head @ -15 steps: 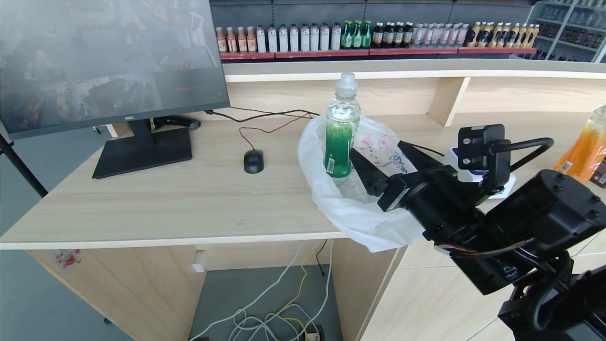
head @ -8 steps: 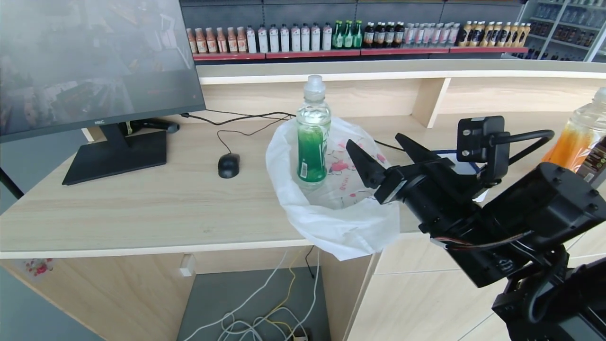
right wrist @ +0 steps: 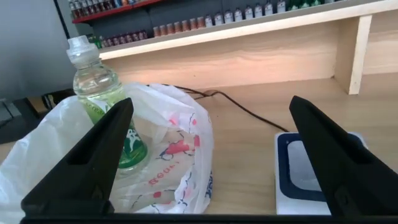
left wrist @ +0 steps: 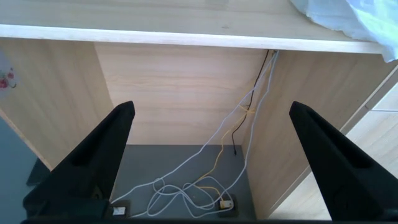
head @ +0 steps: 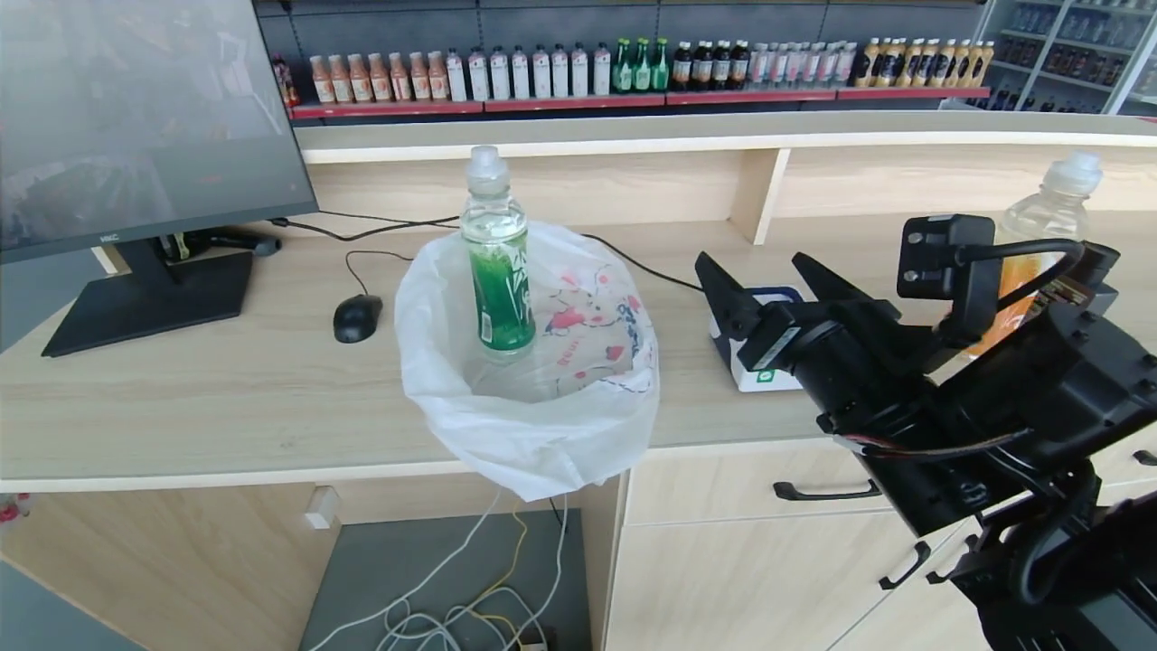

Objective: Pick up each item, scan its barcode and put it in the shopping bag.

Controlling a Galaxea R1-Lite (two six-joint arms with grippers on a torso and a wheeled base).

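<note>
right tool (head: pixel 752 271) wide open, empty, above scanner (head: pixel 755 375) | left tool (left wrist: pixel 211 109) wide open, empty, below table (head: pixel 226 398) edge | green bottle (head: pixel 500 271) upright in shopping bag (head: pixel 542 425) | orange bottle (head: pixel 1039 226) close behind right arm | risk: arm swing topples it; bag overhangs edge, may slide

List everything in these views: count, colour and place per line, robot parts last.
green bottle: one, green label, upright in the shopping bag
shopping bag: one, white with red print, counter front edge
scanner: one, white and blue, counter, right of bag
orange bottle: one, orange, counter far right
monitor: one, black, counter left
mouse: one, black, between monitor and bag
shelf bottles: one row, mixed colours, back wall
cables: several, white and yellow, under counter
right gripper: one, black, fingers open, by scanner
left gripper: one, black, fingers open, below counter
</note>
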